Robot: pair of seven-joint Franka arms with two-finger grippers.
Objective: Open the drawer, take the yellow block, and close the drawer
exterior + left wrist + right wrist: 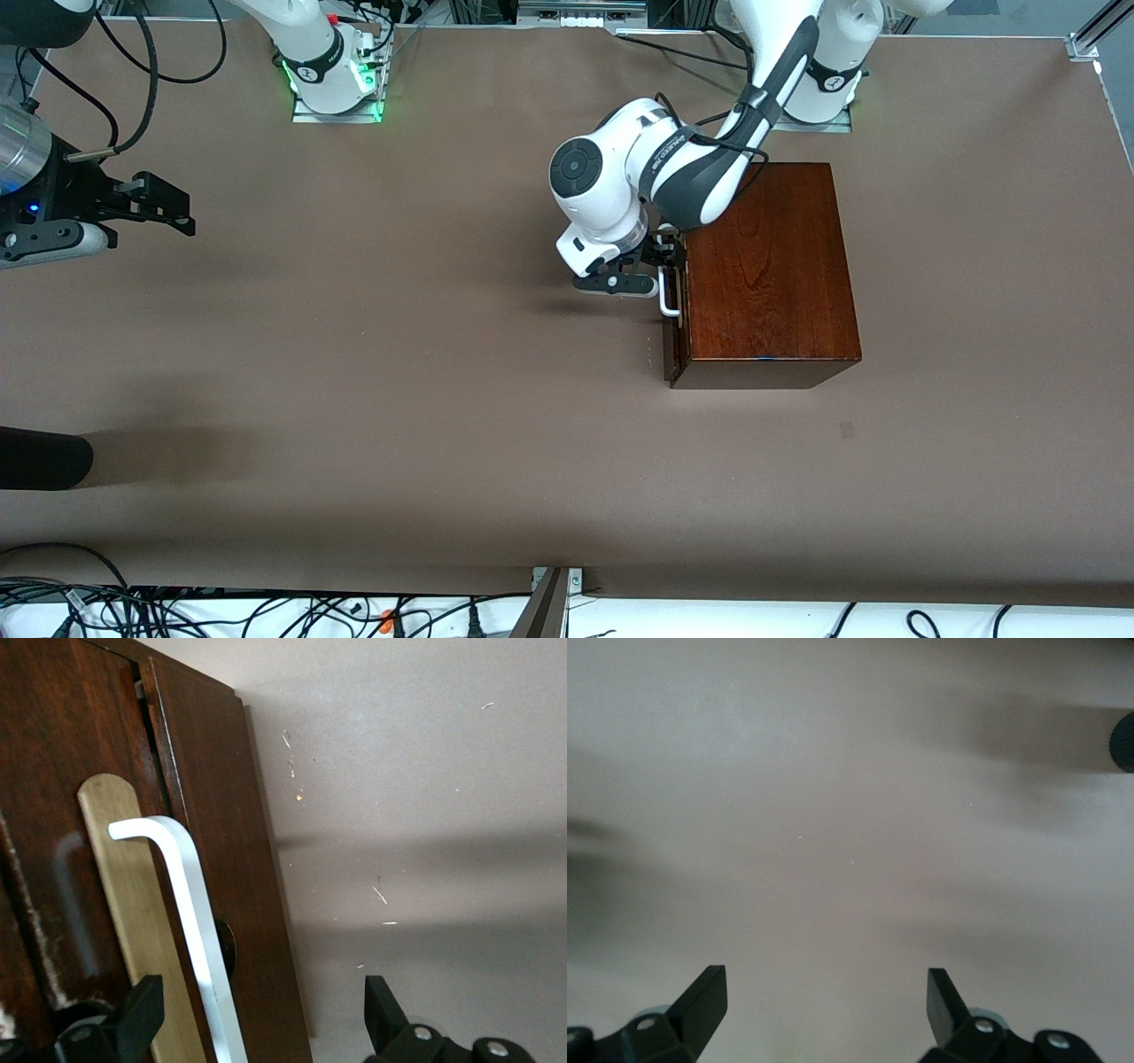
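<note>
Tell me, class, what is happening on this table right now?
The left gripper is at the white handle of the drawer in the dark wooden box, fingers open on either side of the bar. The drawer front sits only barely out from the box. No yellow block is visible. The right gripper waits, open, over bare table at the right arm's end.

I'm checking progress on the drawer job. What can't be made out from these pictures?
- Yellow block: in no view; the barely opened drawer hides its inside.
- Handle: far end cut off by the left wrist view's edge.
- Left gripper: open around the handle, contact unclear.
- Right gripper: open, waiting.
</note>
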